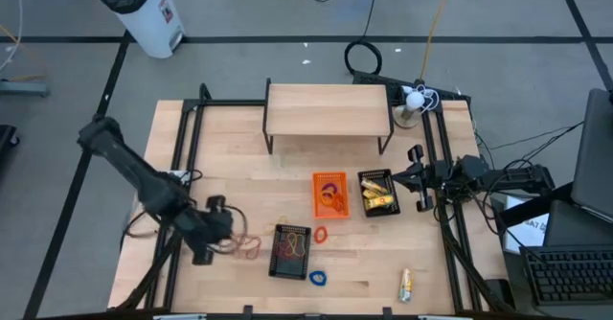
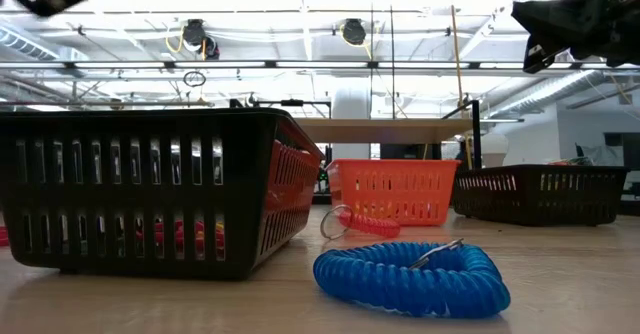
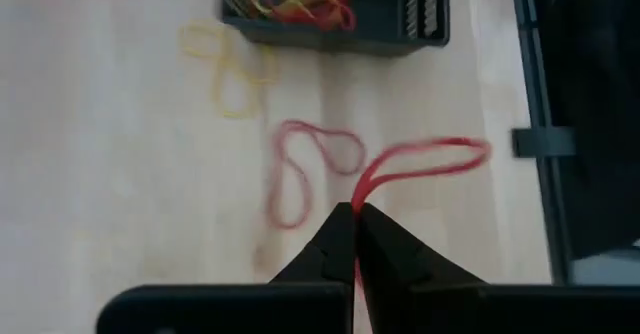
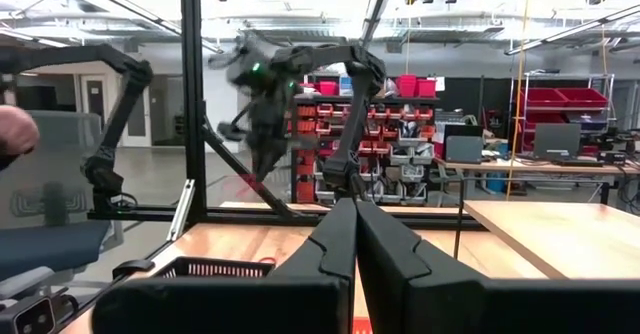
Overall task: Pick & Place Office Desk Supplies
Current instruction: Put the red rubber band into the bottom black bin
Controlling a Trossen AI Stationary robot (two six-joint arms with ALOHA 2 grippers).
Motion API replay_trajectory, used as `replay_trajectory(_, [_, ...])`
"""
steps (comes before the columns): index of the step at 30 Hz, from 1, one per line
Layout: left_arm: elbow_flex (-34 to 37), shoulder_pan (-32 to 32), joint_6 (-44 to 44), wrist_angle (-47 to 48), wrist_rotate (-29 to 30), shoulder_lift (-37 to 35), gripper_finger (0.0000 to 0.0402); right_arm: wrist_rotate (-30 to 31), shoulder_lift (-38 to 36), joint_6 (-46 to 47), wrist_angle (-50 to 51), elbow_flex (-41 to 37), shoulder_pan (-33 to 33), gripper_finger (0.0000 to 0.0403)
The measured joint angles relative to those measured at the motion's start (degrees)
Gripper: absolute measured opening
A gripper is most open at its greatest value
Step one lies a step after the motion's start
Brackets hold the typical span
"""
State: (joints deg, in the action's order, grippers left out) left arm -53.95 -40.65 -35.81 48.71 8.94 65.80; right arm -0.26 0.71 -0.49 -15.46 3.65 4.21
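Both left pincer [image 3: 355, 214] fingers pinch red rubber band [image 3: 420, 162].

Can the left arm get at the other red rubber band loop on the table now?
Probably not yet: the left gripper is shut on a red rubber band loop; the second red loop lies uncovered on the wooden table.

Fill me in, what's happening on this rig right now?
The left hand is shut on a red rubber band, well above the table's left side near the black basket. Another red band and a yellow one lie loose there. The right hand waits shut at the right edge, beside another black basket.
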Motion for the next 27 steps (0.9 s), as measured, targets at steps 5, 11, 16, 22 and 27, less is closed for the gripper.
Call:
replay_trajectory(5, [-0.01,-2.01,8.73,-0.50,10.27,-11.83,0.0002,-0.02,0.02,-0.22,0.26,-0.02,0.02,0.0004])
replay_trajectory(11, [3.75,0.41,23.40,-11.43,22.59,-24.42,0.0002,0.01,0.00,-0.22,0.19,0.00,0.02,0.0004])
replay_trajectory(16, [11.58,6.31,36.26,-31.55,22.41,-31.52,0.0002,0.14,0.00,-0.86,-0.16,-0.02,0.02,0.0004])
replay_trajectory(22, [18.96,18.58,33.73,-46.35,8.76,-30.89,0.0002,0.14,0.01,-0.75,0.00,-0.02,0.00,0.0004])
replay_trajectory(27, [19.12,23.84,33.63,-44.89,8.38,-31.61,0.0003,0.15,0.08,-0.65,1.10,-0.02,0.01,0.0004])
